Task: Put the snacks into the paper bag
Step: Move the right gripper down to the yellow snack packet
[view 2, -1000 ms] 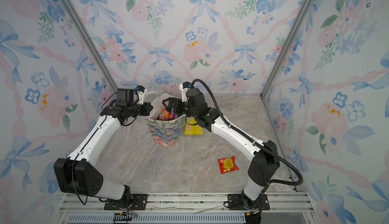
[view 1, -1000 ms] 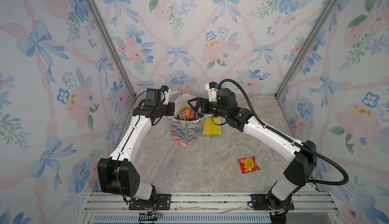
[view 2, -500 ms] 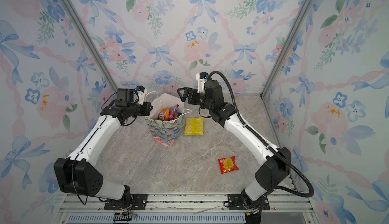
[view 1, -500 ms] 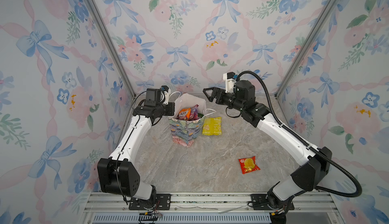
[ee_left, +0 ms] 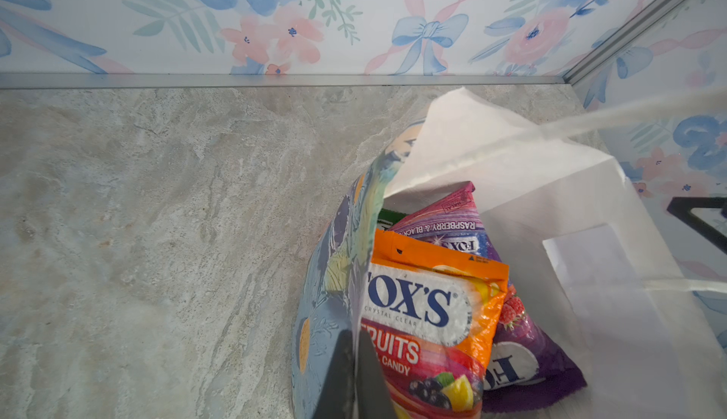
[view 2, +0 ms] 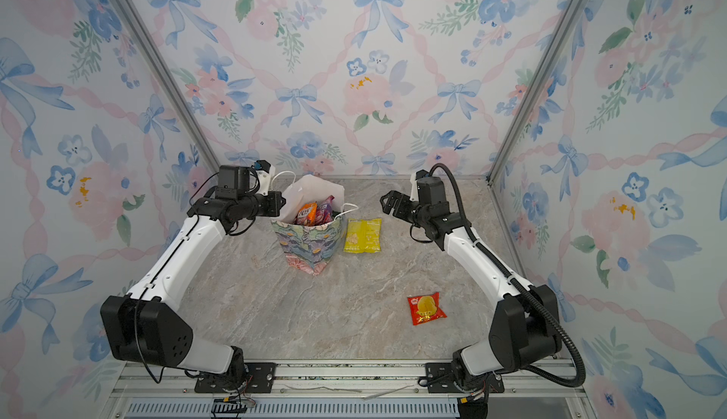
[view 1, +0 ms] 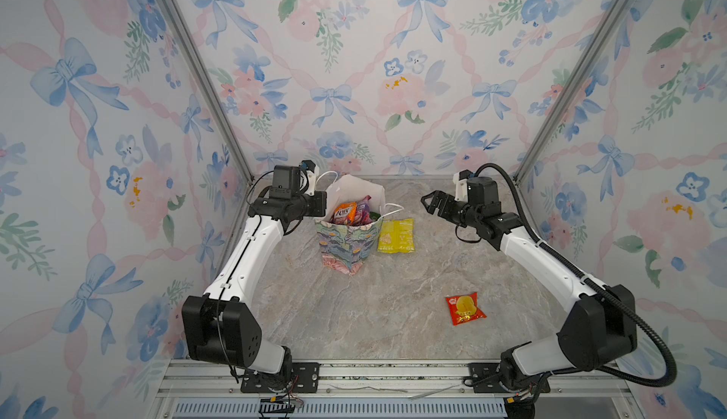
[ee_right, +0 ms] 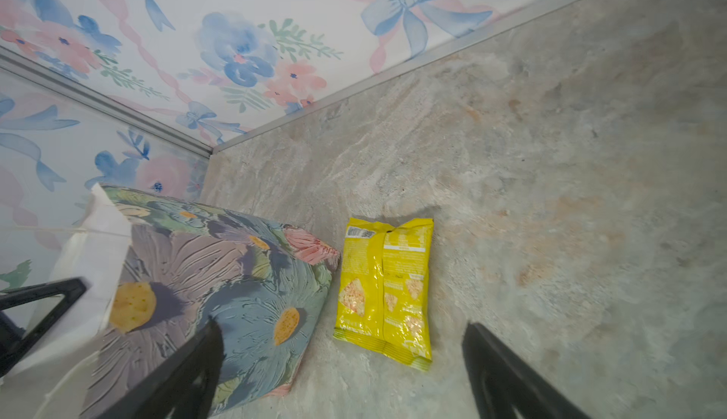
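- Orange packet, left wrist view: "OX'S" is read in blue on a white oval, the first letter being cut off by the rim of the paper bag. Below it stand "CRYSTAL CLEAR", "RUITS" and "CANDY".
- Purple packet: "RASPBERRY & BLACK…" and "FOX'S" are read upside down.
- Lower purple packet: only "FO" is made out, turned.
- Yellow packet: a barcode and fine print are seen, too small to read.
- Red packet: nothing legible.

Yellow packet beside paper bag
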Motion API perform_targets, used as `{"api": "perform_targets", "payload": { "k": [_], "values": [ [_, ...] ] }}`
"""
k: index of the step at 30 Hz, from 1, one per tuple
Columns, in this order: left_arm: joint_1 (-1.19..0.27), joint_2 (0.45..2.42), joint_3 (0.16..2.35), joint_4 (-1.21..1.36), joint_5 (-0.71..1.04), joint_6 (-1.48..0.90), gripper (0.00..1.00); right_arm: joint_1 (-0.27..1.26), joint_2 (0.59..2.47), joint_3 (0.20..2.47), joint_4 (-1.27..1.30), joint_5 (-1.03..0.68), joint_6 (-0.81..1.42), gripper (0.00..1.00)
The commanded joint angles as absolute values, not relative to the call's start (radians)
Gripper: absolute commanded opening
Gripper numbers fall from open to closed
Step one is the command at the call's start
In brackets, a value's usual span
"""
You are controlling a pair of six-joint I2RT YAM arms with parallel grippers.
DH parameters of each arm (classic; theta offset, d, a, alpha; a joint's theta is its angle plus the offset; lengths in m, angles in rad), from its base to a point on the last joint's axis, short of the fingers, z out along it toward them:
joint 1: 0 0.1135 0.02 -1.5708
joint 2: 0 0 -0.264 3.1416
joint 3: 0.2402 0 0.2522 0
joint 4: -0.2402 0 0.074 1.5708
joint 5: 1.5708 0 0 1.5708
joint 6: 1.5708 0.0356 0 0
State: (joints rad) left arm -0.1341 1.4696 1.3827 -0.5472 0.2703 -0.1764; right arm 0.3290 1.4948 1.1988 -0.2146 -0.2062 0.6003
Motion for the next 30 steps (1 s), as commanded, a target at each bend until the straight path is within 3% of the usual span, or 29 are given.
{"api": "perform_targets", "payload": {
  "k": [1,3,12,30],
  "values": [
    [-0.127,1.487,1.365,-0.578,0.261,-0.158,0.0,0.315,1.56,1.186,-0.238,-0.238,0.567,0.97],
    [-0.127,1.485,1.364,-0.578,0.255,-0.158,0.0,0.313,1.614,1.197,-0.238,-0.253,0.562,1.0],
    [-0.127,1.476,1.364,-0.578,0.255,-0.156,0.0,0.308,1.839,1.254,-0.212,-0.308,0.557,0.77],
    [-0.127,1.474,1.364,-0.578,0.253,-0.156,0.0,0.334,2.008,1.326,-0.176,-0.37,0.58,0.61]
  ]
}}
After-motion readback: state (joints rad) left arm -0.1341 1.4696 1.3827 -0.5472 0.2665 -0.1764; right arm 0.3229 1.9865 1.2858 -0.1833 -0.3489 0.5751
